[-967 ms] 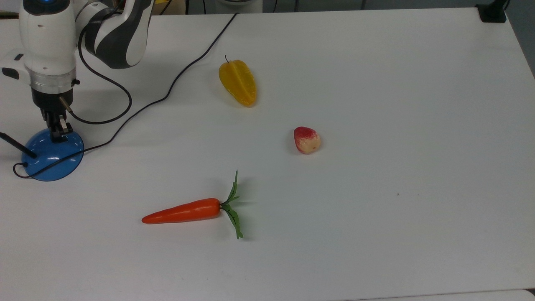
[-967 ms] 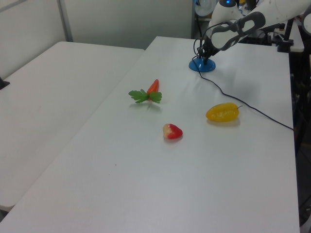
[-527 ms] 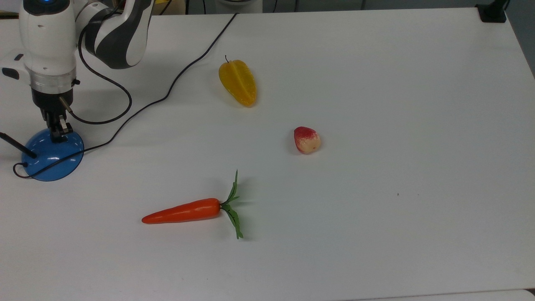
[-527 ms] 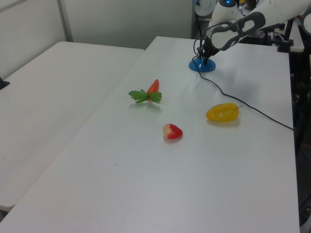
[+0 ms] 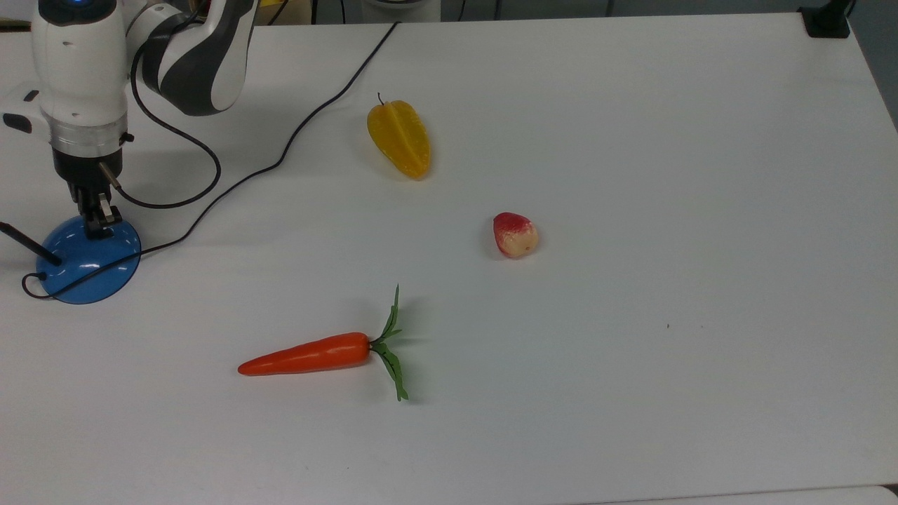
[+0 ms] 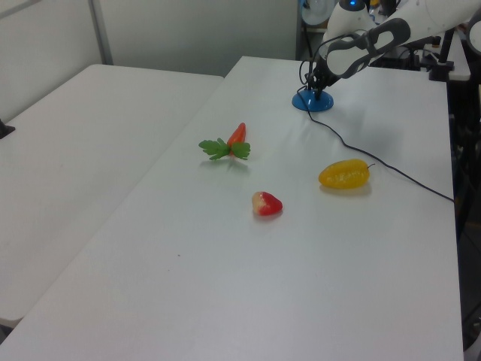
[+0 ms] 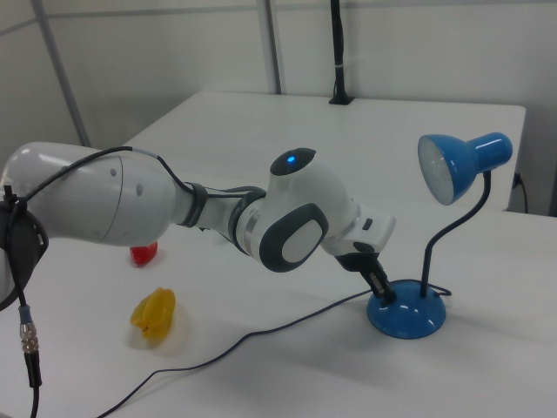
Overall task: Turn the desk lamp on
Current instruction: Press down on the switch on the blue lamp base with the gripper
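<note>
with the pincer [image 5: 95, 223] closed to a narrow tip on the blue base of the desk lamp [image 5: 90, 261], at the table [image 5: 631, 140] edge on the top view's left, the switch is best pressed straight down, gently, so that the base is not slid.

Arm [image 7: 130, 205]: stretched across the right view, elbow bent, wrist angled down.
Gripper [image 5: 95, 223]: pointed down at a slant in the top view, fingers together.
</note>
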Robot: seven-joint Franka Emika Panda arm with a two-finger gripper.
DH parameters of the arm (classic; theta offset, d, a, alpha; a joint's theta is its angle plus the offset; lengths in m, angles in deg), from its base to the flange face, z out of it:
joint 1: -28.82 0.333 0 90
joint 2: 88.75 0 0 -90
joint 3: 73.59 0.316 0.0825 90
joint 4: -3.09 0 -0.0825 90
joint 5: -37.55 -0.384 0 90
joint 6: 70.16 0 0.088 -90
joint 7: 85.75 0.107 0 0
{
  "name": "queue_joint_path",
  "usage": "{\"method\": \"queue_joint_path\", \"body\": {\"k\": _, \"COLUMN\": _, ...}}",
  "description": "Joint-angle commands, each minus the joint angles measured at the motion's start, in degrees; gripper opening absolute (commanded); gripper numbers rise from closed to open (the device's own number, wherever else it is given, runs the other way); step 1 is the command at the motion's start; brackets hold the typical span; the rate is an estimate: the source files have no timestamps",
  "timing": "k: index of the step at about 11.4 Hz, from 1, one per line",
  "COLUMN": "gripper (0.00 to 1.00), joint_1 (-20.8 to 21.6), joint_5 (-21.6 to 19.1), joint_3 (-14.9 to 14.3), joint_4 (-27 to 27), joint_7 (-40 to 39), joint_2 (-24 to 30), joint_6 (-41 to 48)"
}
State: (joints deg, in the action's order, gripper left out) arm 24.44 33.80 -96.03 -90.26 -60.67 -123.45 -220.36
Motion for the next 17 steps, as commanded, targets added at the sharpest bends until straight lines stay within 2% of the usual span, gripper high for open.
{"method": "queue_joint_path", "body": {"k": 1, "gripper": 0.00, "joint_1": -0.1, "joint_5": -1.5, "joint_3": -0.3, "joint_4": 0.0, "joint_7": -0.5, "joint_2": -1.2, "joint_6": -0.9}}
{"method": "queue_joint_path", "body": {"k": 17, "gripper": 0.00, "joint_1": -0.5, "joint_5": -2.5, "joint_3": -0.3, "joint_4": 0.0, "joint_7": -0.6, "joint_2": -1.3, "joint_6": -3.4}}
